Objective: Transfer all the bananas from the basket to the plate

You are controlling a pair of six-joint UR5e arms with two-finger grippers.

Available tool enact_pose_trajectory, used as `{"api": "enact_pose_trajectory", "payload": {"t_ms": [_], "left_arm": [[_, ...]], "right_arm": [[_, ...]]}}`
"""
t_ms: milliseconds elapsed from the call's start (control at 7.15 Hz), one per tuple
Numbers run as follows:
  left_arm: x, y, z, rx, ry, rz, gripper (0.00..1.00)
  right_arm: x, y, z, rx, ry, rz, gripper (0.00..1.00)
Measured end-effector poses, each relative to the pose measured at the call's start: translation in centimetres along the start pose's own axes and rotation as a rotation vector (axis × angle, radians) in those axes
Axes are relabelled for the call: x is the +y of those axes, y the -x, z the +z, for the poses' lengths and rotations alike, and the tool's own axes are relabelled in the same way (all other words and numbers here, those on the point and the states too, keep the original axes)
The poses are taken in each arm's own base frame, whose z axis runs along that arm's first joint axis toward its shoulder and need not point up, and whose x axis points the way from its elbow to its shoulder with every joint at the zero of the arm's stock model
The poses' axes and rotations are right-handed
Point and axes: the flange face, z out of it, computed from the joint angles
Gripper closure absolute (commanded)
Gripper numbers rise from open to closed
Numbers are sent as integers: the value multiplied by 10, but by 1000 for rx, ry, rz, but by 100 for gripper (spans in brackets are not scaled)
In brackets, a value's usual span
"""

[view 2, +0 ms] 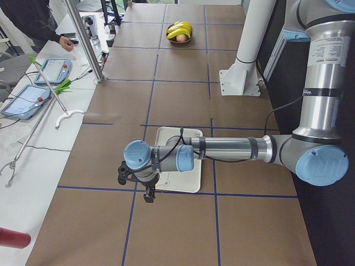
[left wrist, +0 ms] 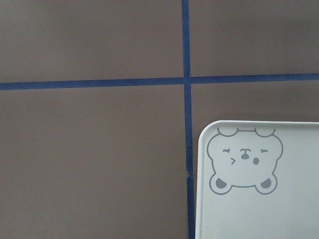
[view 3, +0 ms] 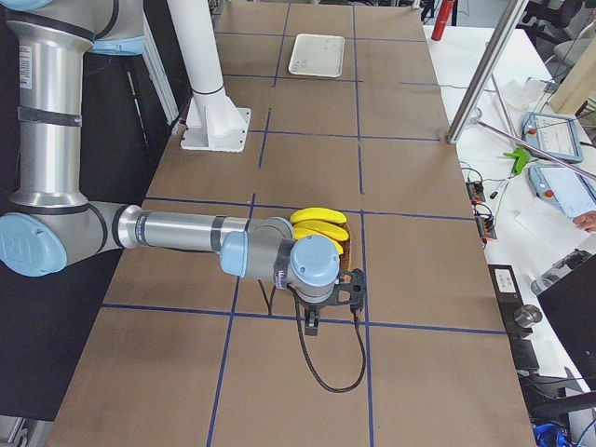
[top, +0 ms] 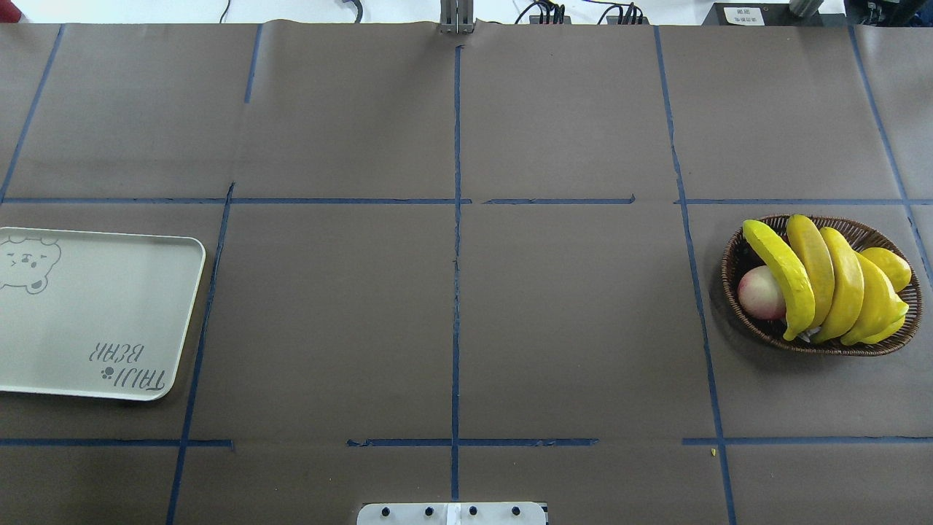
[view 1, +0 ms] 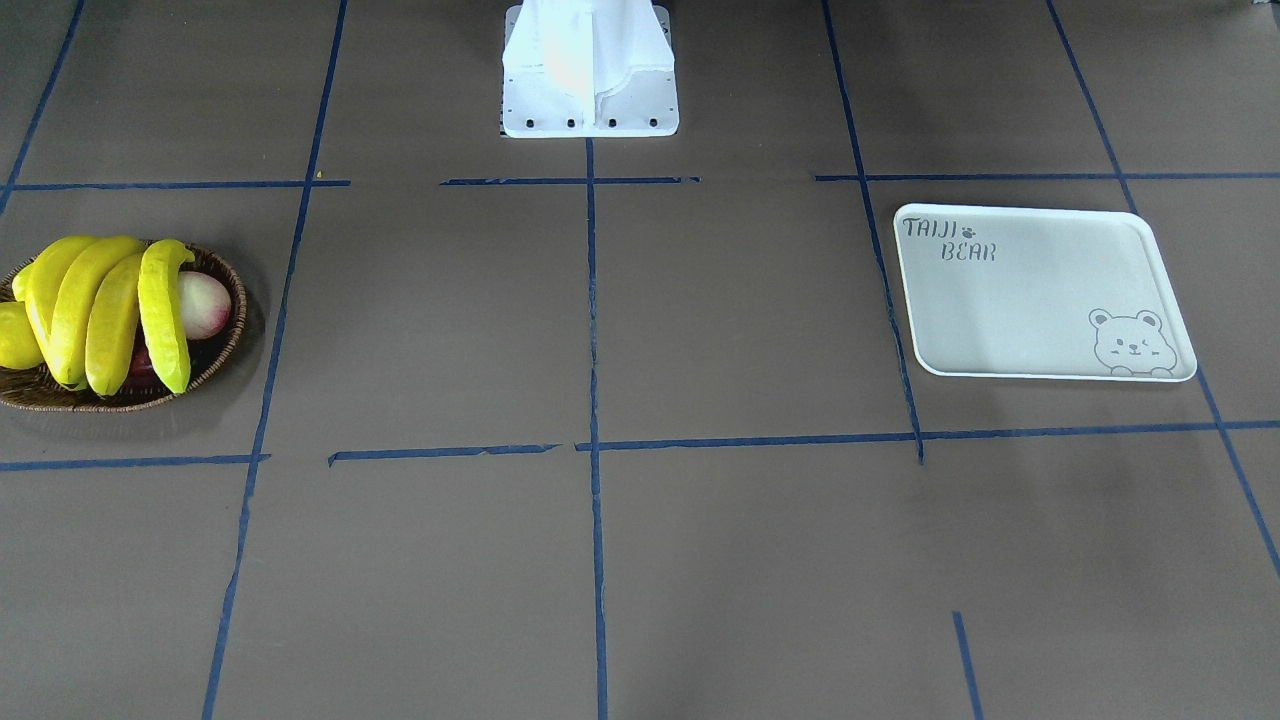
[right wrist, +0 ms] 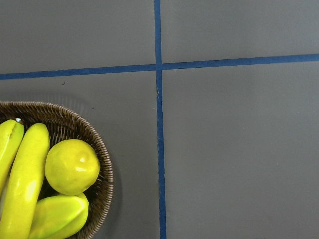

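Note:
Several yellow bananas [view 1: 100,310] lie side by side in the brown wicker basket [view 1: 215,370], at the right in the overhead view [top: 824,277]. The white bear plate [view 1: 1040,300] lies bare at the overhead view's left [top: 87,313]. My left gripper [view 2: 147,195] hangs above the plate's outer end [view 2: 183,180]; it is open. Its wrist view shows the plate's bear corner [left wrist: 279,214]. My right gripper [view 3: 313,322] hangs beside the basket's outer side; it is open. Its wrist view shows a banana [right wrist: 25,184] and the basket rim [right wrist: 75,122].
A pink-white peach-like fruit [view 1: 205,305], a round yellow fruit [right wrist: 72,167] and a yellow-green fruit [right wrist: 57,214] share the basket. The white robot pedestal [view 1: 590,70] stands at the table's robot side. A side table with tablets [view 2: 33,88] and an operator lies beyond the table's far edge.

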Motion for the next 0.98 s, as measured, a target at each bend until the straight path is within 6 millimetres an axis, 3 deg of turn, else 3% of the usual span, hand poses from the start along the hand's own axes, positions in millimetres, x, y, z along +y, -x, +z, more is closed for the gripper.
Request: {"api": "enact_pose_trajectory", "payload": {"t_ms": [980], "left_arm": [[-1, 0, 1, 0, 1, 1, 0]], "right_arm": [[-1, 3, -3, 2, -7, 2, 0]]}}
